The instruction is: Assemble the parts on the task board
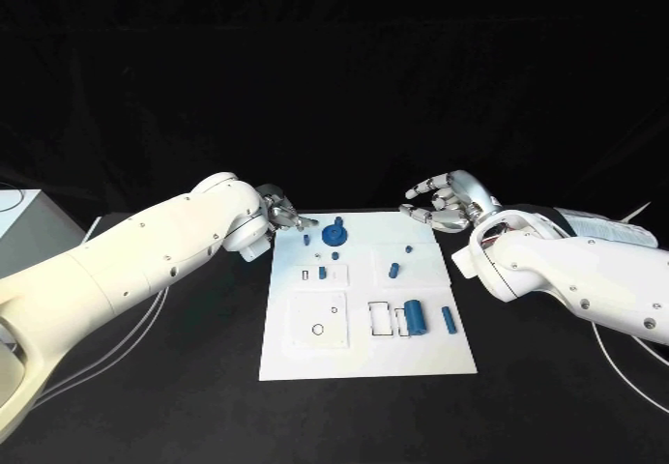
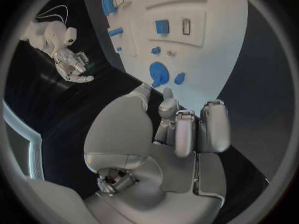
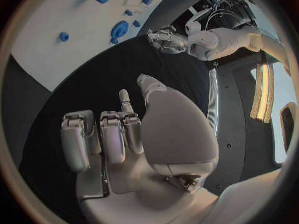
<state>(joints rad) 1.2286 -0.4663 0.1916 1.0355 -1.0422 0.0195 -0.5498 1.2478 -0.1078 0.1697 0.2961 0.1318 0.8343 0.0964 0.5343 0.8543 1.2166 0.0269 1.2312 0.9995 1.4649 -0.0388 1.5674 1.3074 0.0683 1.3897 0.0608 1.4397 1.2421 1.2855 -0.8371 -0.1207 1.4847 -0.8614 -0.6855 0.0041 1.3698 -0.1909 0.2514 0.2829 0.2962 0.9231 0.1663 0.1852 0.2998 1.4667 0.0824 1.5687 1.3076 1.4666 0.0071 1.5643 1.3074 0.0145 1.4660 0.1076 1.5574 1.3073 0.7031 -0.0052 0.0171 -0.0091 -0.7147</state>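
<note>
Nearest the head camera lies the bare front strip of the white board (image 1: pixel 365 358), flat on the black bench (image 1: pixel 182 406), probably left free so the hands have room to work. Just beyond, toward the right side, a blue cylinder (image 1: pixel 414 313) lies beside rectangular outlines, and a slimmer blue bar (image 1: pixel 449 320) lies just to its right near the board's edge; both look loose, waiting for their slots. On the left side a square panel carries a small oval hole, with nothing in it that I can make out.

Farther up, a small blue block (image 1: pixel 322 273) sits beside a pale slot, and another small blue piece (image 1: pixel 393 270) lies across from it on the right. 3 tiny blue pegs sit beyond these, too small to tell how they stand.

At the far edge a round blue disc (image 1: pixel 334 233) rests close to the left corner. The left hand (image 1: pixel 283 212) hangs just beside it at that corner, fingers curled in with their tips down toward the disc; the left wrist view shows nothing in them, and the tips are near the disc but apart from it. My judgement is that it is lining up to take that piece.

The right hand (image 1: pixel 448 203) hovers off the far right corner, over the bench, fingers loosely spread and empty, seemingly kept clear.
</note>
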